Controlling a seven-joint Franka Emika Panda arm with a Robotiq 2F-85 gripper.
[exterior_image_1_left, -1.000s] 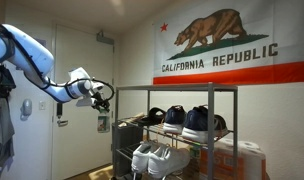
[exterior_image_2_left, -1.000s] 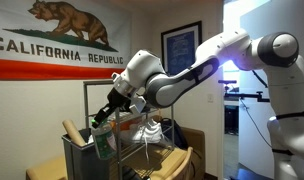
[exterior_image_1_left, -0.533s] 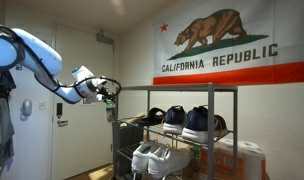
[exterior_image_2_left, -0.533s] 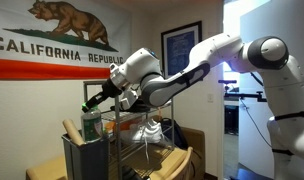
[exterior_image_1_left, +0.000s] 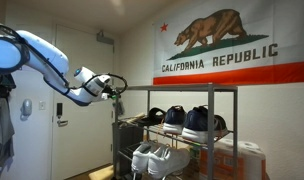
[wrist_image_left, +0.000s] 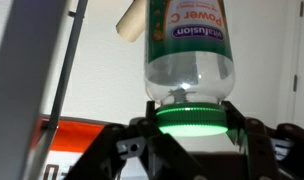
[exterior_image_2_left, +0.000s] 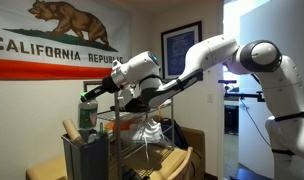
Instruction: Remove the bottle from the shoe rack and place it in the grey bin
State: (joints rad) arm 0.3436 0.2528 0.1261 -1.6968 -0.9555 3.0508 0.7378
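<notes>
My gripper (exterior_image_2_left: pixel 93 96) is shut on the green cap of the bottle (exterior_image_2_left: pixel 86 118). The pale bottle body hangs below it, just above the open top of the grey bin (exterior_image_2_left: pixel 87 160). In the wrist view the cap (wrist_image_left: pixel 188 119) sits clamped between my two fingers (wrist_image_left: pixel 189 128), with the clear labelled body (wrist_image_left: pixel 187 55) pointing away. The shoe rack (exterior_image_1_left: pixel 178 89) stands beside the bin (exterior_image_1_left: pixel 122 136), and my gripper (exterior_image_1_left: pixel 114 86) is at the height of its top corner. The rack also shows in an exterior view (exterior_image_2_left: pixel 120 150).
White sneakers (exterior_image_1_left: pixel 157 155) and dark shoes (exterior_image_1_left: pixel 197 120) sit on the rack shelves. A white-and-orange container (exterior_image_1_left: pixel 252 160) stands beyond the rack. A cardboard tube (exterior_image_2_left: pixel 70 130) sticks out of the bin. A door (exterior_image_1_left: pixel 82 130) is behind the arm.
My gripper has lifted the bottle and moved it slightly sideways. The bottle now hangs more upright.
</notes>
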